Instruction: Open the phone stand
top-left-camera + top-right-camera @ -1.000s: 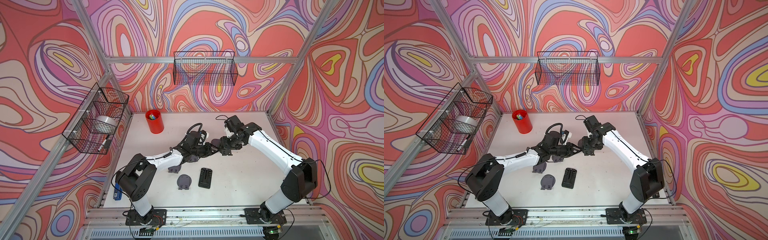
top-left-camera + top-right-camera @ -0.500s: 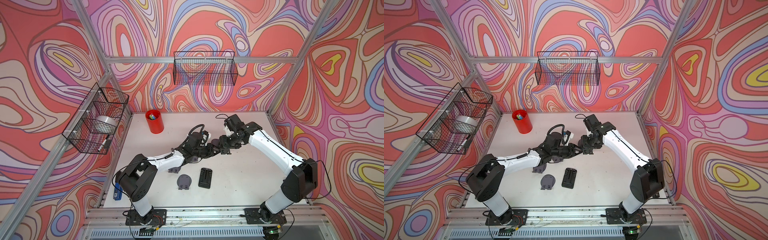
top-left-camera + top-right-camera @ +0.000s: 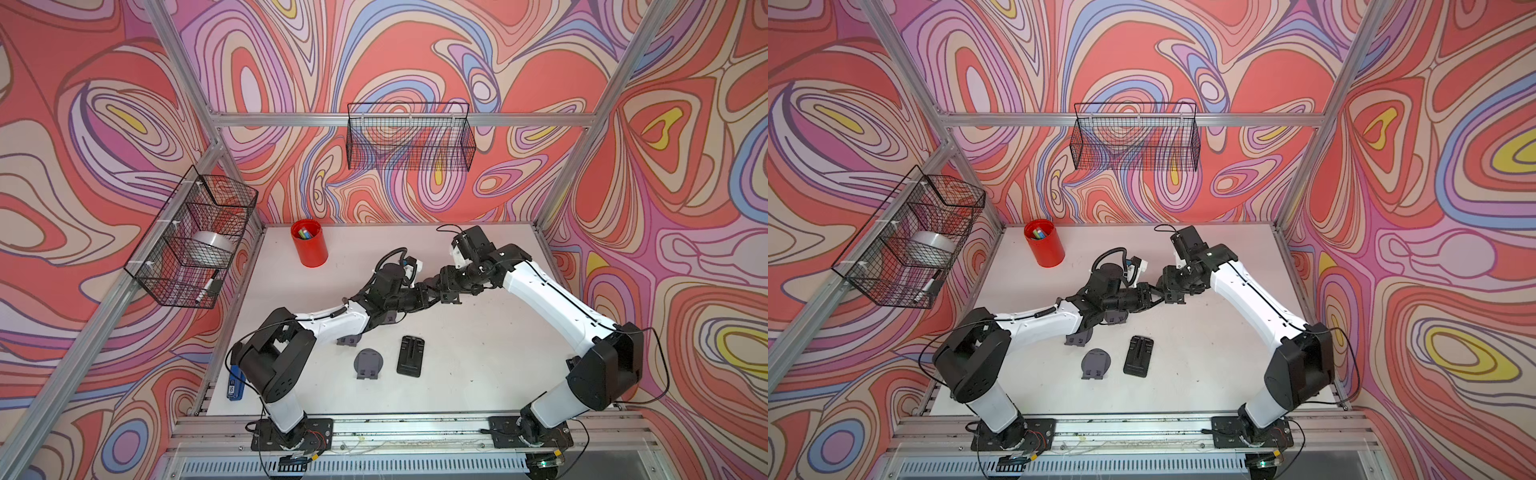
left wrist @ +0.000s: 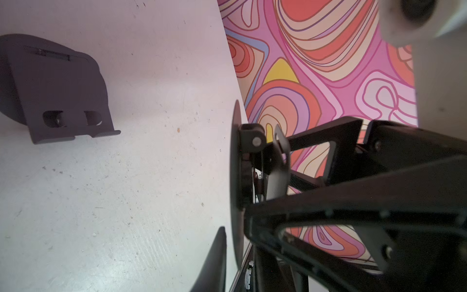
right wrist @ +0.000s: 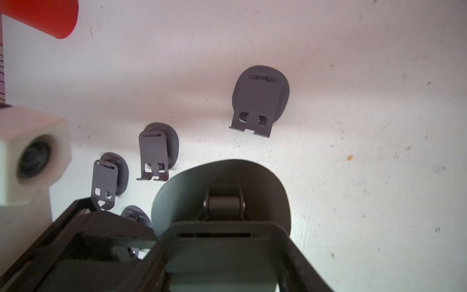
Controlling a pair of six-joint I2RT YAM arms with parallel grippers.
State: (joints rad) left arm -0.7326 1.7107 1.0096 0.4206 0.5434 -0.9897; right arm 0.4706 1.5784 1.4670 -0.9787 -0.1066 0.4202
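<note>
A dark grey phone stand (image 3: pixel 435 291) hangs above the middle of the table between both grippers. In the right wrist view its rectangular plate (image 5: pixel 222 255) sits between the fingers of my right gripper (image 5: pixel 222 263), which is shut on it, and the round base (image 5: pixel 222 184) is swung away on the hinge. In the left wrist view the base disc (image 4: pixel 236 164) is edge-on, and my left gripper (image 4: pixel 235 240) is closing over its rim with one finger (image 4: pixel 214 263) showing and the other partly hidden behind my right gripper. In both top views the grippers (image 3: pixel 428 294) (image 3: pixel 1166 289) meet tip to tip.
Several folded grey stands lie on the table: one (image 3: pixel 368 363) near the front, one (image 3: pixel 348 340) under the left arm, others (image 5: pixel 260 101) (image 5: pixel 158 154). A black rectangular stand (image 3: pixel 411 356) lies beside them. A red pen cup (image 3: pixel 309 243) stands at the back left. Wire baskets (image 3: pixel 409 137) (image 3: pixel 195 237) hang on the walls.
My left gripper has moved up a little, and its jaws have narrowed onto the stand's base. The right arm has moved up a little too.
</note>
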